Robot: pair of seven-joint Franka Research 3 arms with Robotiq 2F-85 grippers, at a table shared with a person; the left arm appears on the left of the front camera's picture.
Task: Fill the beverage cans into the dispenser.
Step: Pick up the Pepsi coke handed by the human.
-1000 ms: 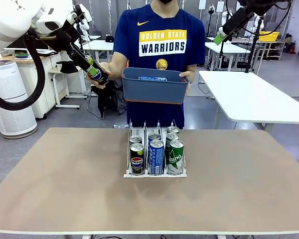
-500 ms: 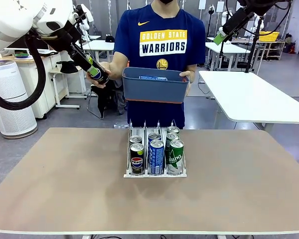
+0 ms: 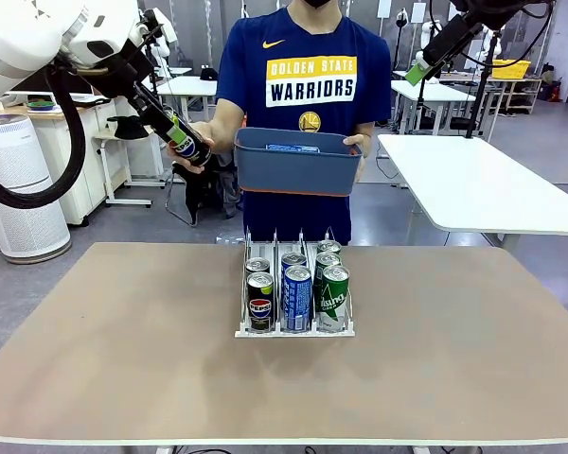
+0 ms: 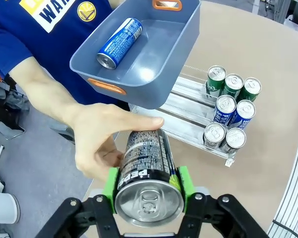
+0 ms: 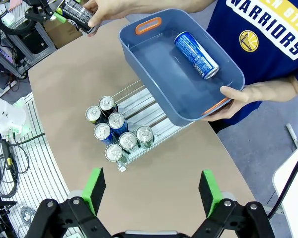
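seven cans [image 3: 297, 295] sit in the dispenser [image 3: 241, 333]; left gripper [image 4: 148, 183] clamps a black pepsi can [image 4: 144, 158] at the person's hand [image 4: 102, 144], right gripper [image 5: 151, 191] gapes empty, one blue can [image 4: 120, 42] waits in the tub [image 4: 179, 59].

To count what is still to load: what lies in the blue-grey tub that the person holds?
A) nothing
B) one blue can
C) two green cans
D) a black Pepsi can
B: one blue can lies on its side in the tub; the black Pepsi can sits in the left gripper, outside it.

Left claw [image 4: 148, 182] clamps a black Pepsi can [image 4: 145, 156] held by a person's hand [image 4: 100, 145]
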